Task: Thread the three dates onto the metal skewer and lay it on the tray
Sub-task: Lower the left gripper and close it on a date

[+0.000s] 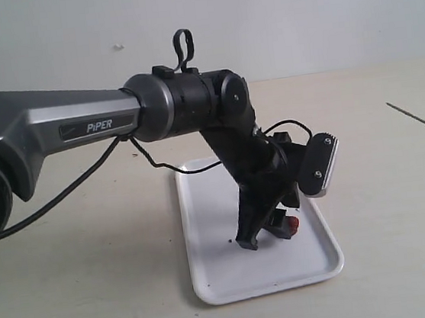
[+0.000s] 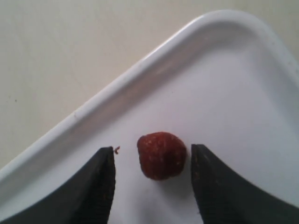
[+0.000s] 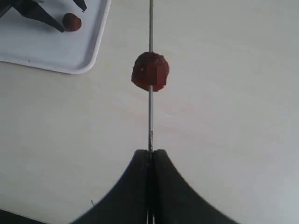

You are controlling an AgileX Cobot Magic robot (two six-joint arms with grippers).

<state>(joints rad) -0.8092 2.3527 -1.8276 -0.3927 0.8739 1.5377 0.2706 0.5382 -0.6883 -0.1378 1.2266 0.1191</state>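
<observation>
Our left gripper stands wide around a wrinkled red date on the flat white tray; our right gripper pinches the thin metal skewer.

Robotics lab bench — bare beige tabletop, plain white wall behind, grey PiPER-branded arm over it

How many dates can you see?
2. One date lies on the white tray between the left hand's open fingers. The other date is stuck on the skewer held by the right hand. A third may be hidden.
</observation>
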